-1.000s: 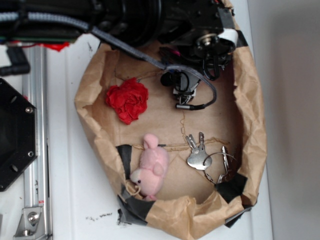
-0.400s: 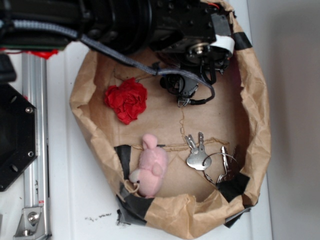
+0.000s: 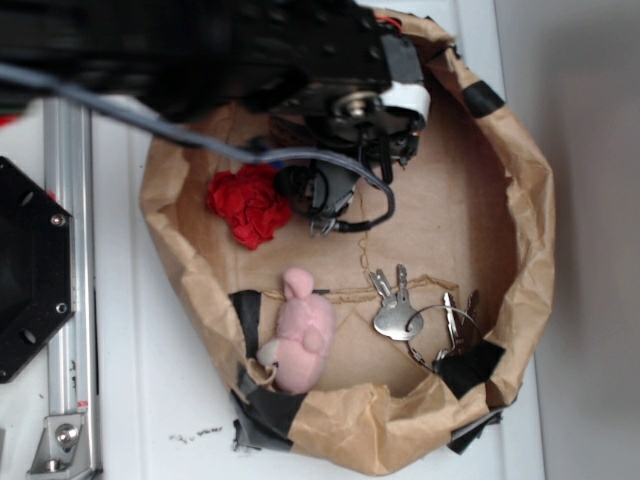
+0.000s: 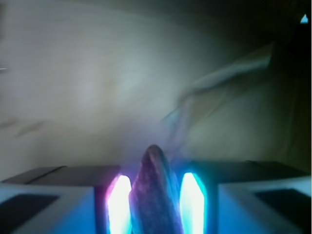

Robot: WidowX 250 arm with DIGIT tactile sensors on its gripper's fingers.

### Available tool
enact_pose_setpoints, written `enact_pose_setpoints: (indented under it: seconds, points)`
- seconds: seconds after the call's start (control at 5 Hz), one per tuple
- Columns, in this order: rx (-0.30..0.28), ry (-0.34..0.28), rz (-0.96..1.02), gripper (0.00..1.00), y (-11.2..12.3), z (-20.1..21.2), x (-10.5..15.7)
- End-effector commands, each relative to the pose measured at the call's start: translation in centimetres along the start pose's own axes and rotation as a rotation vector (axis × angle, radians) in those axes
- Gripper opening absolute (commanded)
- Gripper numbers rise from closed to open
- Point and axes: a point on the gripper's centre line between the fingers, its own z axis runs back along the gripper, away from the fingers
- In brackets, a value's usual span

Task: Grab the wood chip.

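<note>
Closest to me, in the wrist view, the wood chip (image 4: 155,195) stands between my two lit pads (image 4: 120,204), a dark streaky sliver with its pointed end up, and my jaws are closed on it from both sides. So I judge the main work done: the chip is in my grasp, not lying on the paper. Beyond the tip the view is blurred, and I make out only brown creased paper with nothing touching the chip, so it seems to be off the floor of the bag, though I cannot say how high. From the exterior view my gripper (image 3: 322,205) hangs inside the paper bag (image 3: 520,240), just beside the red paper ball (image 3: 250,203), and the chip itself is too small and hidden under my arm to pick out there. Farther toward the bag's near rim lie the pink plush toy (image 3: 303,333) and the keys (image 3: 400,305), both apart from me. What is left, I think, is only keeping the hold firm and carrying the chip clear.
</note>
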Motion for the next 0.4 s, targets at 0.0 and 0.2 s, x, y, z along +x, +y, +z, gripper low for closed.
enact_pose_setpoints:
  seconds: [0.0, 0.2]
  points:
    - [-0.117, 0.026, 0.095, 0.00, -2.6, 10.6, 3.6]
    - [-0.101, 0.061, 0.160, 0.00, -2.0, 9.3, 4.1]
